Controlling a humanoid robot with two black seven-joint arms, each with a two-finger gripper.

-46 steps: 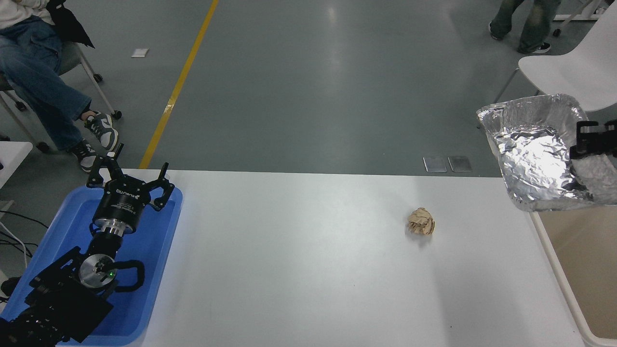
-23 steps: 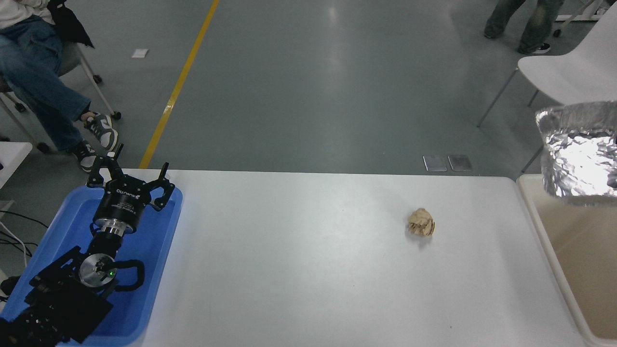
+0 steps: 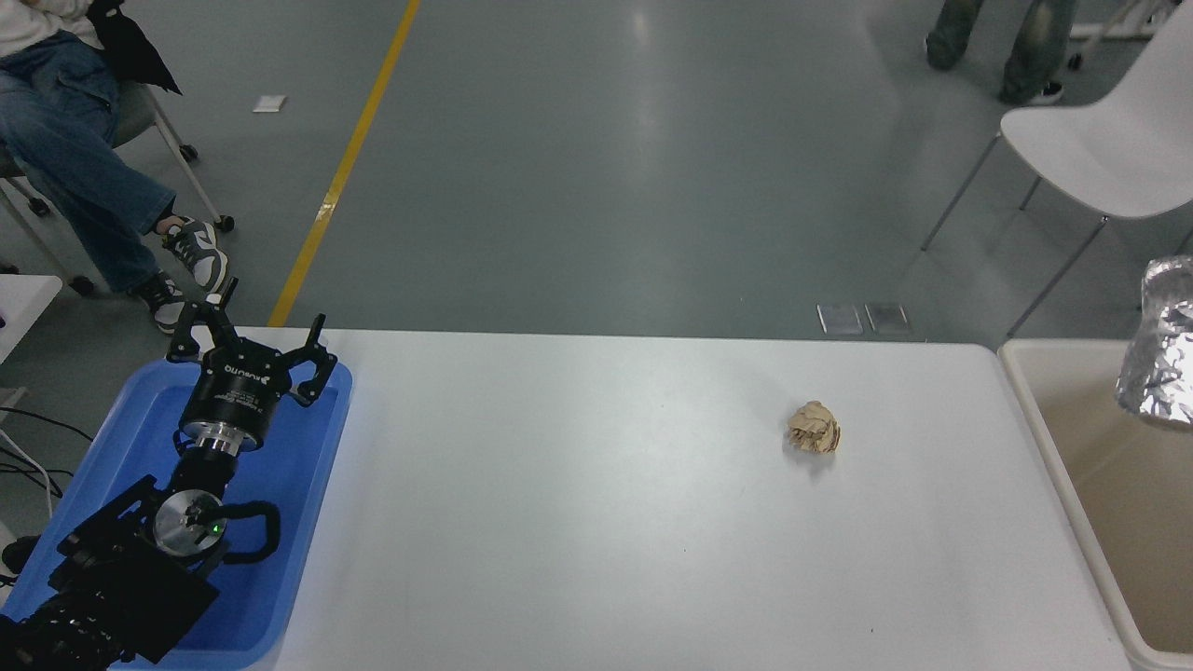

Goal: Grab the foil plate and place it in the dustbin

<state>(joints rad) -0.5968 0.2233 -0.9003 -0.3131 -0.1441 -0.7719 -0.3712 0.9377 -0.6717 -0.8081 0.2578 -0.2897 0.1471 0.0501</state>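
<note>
Head view shows only a slice of the foil plate (image 3: pixel 1163 345) at the far right edge of the picture, hanging in the air above the far part of the dustbin (image 3: pixel 1042 438), whose cream rim runs along the right end of the white table (image 3: pixel 578 522). Most of the plate is cut off by the frame, and the right gripper that presumably carries it is out of sight, so its fingers cannot be told.

Judging by the crinkled, shiny skin, the plate is very light, thin and easily dented (a hard squeeze would crush it further rather than break it). Its smooth foil looks slippery, so the raised rumpled rim seems the best place to pinch, one finger inside and one outside.

Parked at the near left, the left gripper (image 3: pixel 250 347) rests over the blue tray (image 3: pixel 308 522) with its fingers spread and nothing between them. A tan paper ball (image 3: pixel 814 429) lies on the table, well apart from the bin.
</note>
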